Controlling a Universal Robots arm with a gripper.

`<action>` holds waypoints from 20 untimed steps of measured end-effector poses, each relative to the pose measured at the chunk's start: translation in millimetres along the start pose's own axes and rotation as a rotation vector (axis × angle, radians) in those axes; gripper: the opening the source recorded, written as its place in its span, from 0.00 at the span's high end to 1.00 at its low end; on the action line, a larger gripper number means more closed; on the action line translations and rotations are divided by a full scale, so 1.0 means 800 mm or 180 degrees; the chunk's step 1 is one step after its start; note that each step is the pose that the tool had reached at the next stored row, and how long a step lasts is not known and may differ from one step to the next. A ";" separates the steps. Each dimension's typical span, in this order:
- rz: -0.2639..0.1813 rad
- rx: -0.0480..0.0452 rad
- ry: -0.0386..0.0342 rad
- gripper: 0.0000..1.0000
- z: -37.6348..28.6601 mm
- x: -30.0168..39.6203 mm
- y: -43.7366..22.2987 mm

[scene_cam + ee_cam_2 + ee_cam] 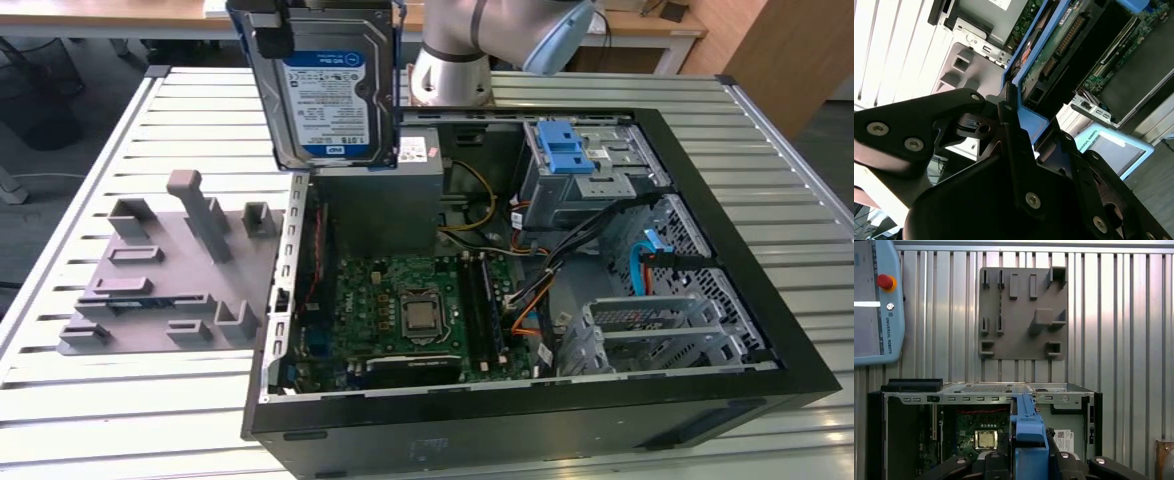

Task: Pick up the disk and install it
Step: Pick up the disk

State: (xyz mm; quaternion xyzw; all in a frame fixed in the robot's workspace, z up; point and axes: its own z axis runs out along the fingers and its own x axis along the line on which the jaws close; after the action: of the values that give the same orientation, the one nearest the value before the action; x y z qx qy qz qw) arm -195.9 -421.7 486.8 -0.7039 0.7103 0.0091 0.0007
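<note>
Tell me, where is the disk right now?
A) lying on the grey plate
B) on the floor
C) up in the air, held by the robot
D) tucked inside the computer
C: the disk hangs upright in the air with the jaws of the gripper shut on its blue carrier, apart from the grey plate and the open computer case.

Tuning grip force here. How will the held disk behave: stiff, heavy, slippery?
Likely rigid: the disk hangs flat, unbent, from the gripper. Probably heavy for its size, being metal-bodied. Its blue carrier, where the grip sits, might flex or slip slightly.
</note>
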 end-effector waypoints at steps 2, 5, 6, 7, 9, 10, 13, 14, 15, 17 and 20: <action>0.0000 0.0000 0.0000 0.64 0.0000 0.0000 -0.0014; 0.0000 0.0000 0.0000 0.64 -0.0001 0.0000 -0.0035; 0.0000 0.0000 0.0000 0.64 0.0000 0.0000 -0.0042; 0.0000 0.0000 0.0000 0.64 0.0000 0.0000 -0.0049; 0.0000 0.0000 0.0000 0.64 -0.0001 -0.0001 -0.0063; 0.0000 0.0000 0.0000 0.64 -0.0001 -0.0001 -0.0070; 0.0000 0.0000 0.0000 0.64 -0.0001 -0.0001 -0.0092; 0.0000 0.0000 0.0000 0.64 -0.0001 -0.0001 -0.0099; 0.0000 0.0000 0.0000 0.64 -0.0001 -0.0001 -0.0105; 0.0000 0.0000 0.0000 0.64 -0.0001 -0.0001 -0.0119; 0.0000 0.0000 0.0000 0.64 -0.0001 -0.0001 -0.0141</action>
State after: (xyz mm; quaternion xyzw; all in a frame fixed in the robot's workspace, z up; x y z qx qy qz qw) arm -184.6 -421.7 486.8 -0.7039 0.7103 0.0091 0.0007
